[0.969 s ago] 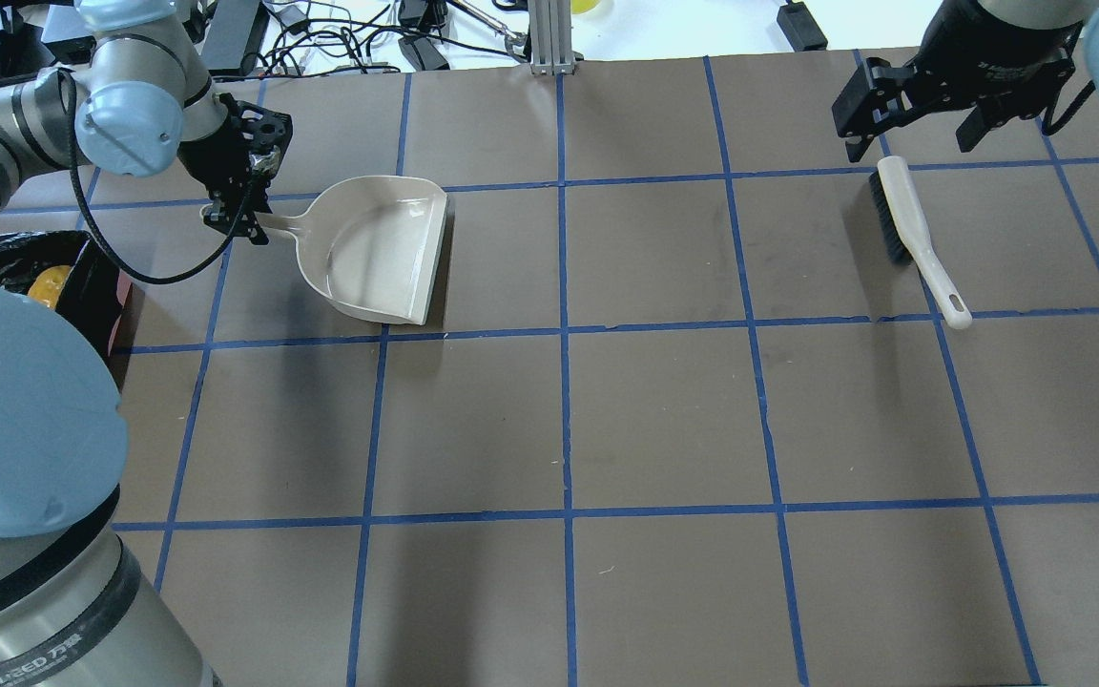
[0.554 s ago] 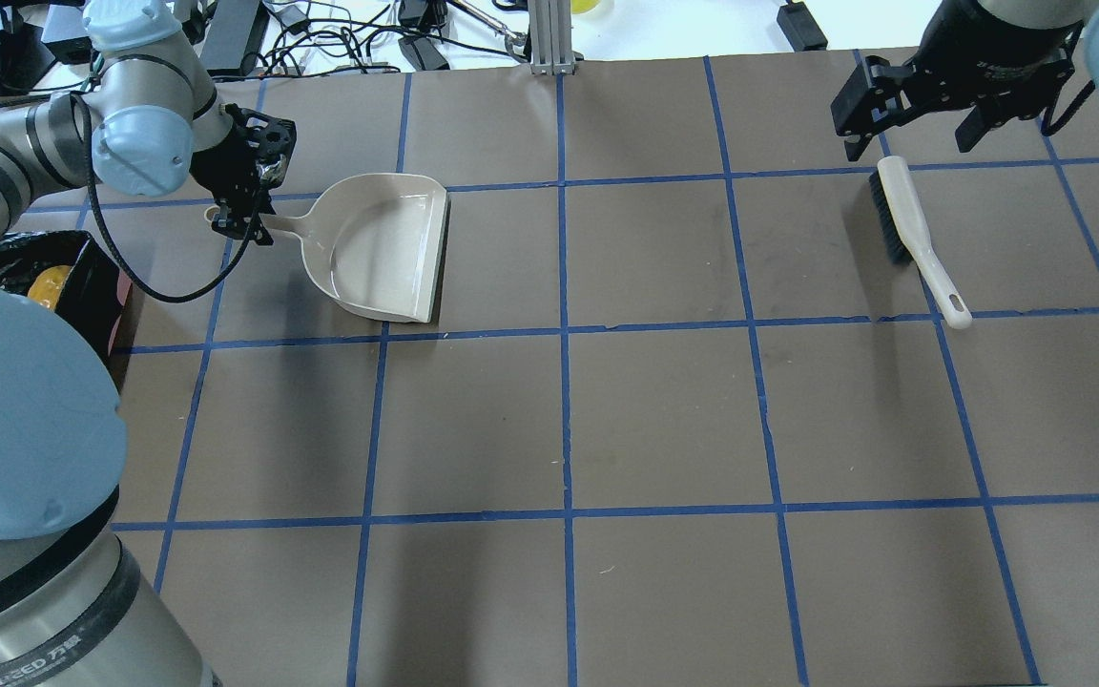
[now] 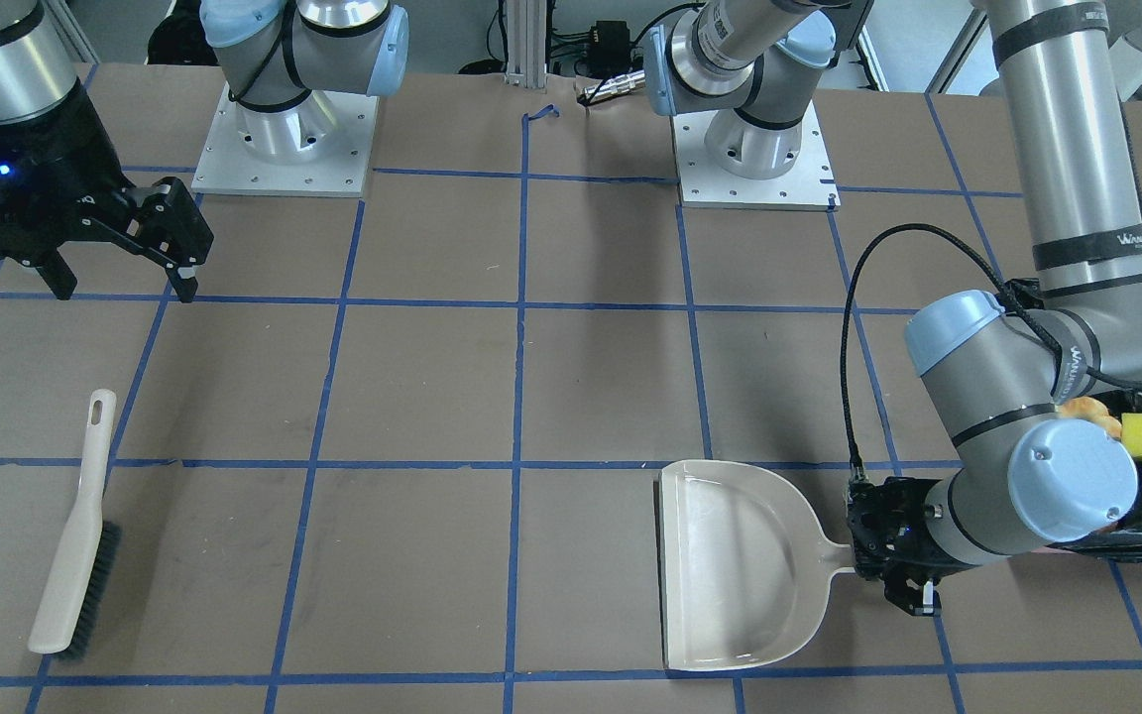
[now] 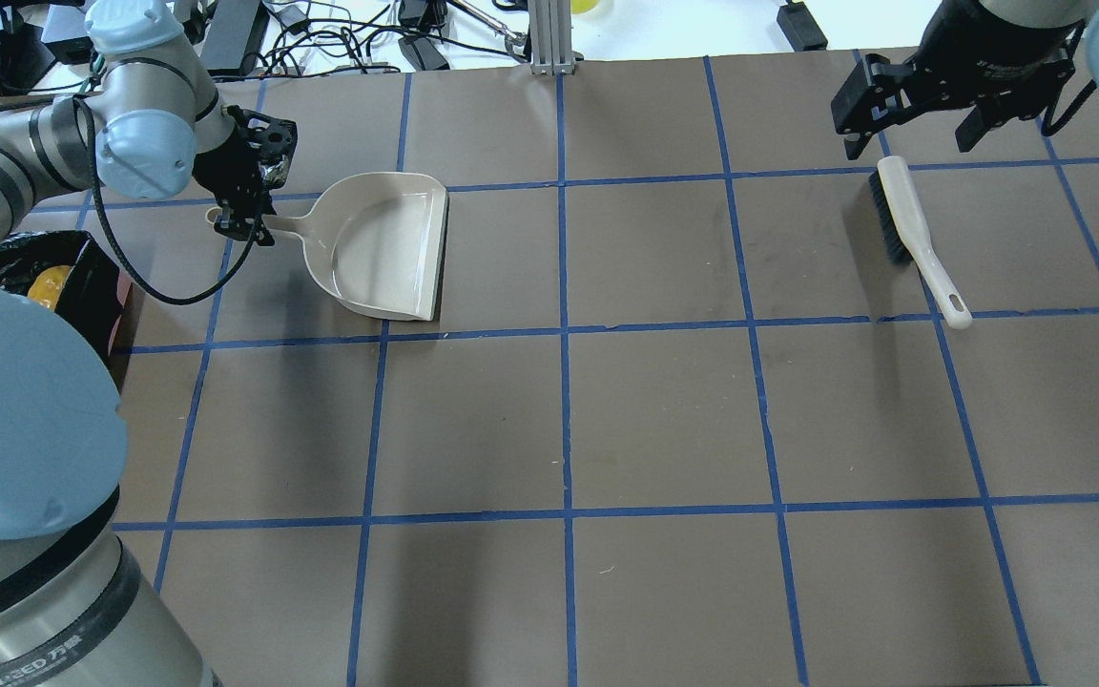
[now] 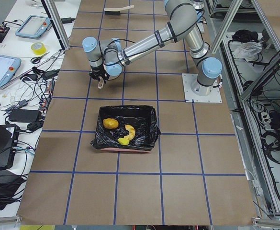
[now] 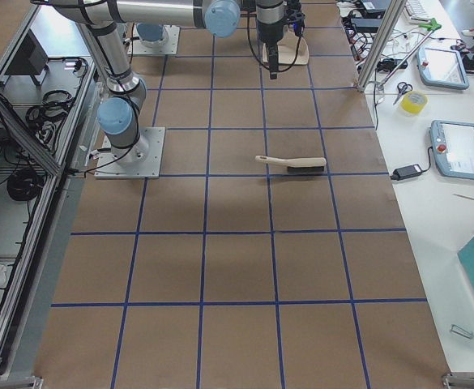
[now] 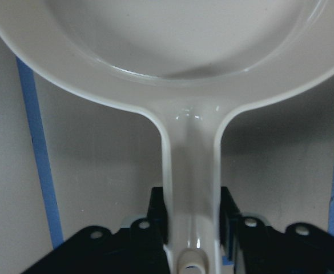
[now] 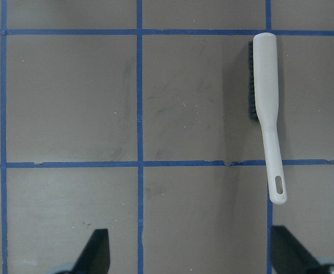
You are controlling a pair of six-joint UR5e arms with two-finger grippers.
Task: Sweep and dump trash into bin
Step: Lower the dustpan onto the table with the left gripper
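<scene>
Trash [image 5: 110, 123] lies in the bin [image 5: 149, 125], near left hand [image 4: 244, 227] clamped on dustpan [image 4: 387, 248] handle.

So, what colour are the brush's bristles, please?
Black bristles on the cream plastic hand brush; clearest in the front-facing view.

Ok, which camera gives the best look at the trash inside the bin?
Exterior left: the bin lies open, with all three trash pieces visible. Front-facing shows only two pieces behind the left arm; overhead shows a yellowish sliver. The others show none.
</scene>
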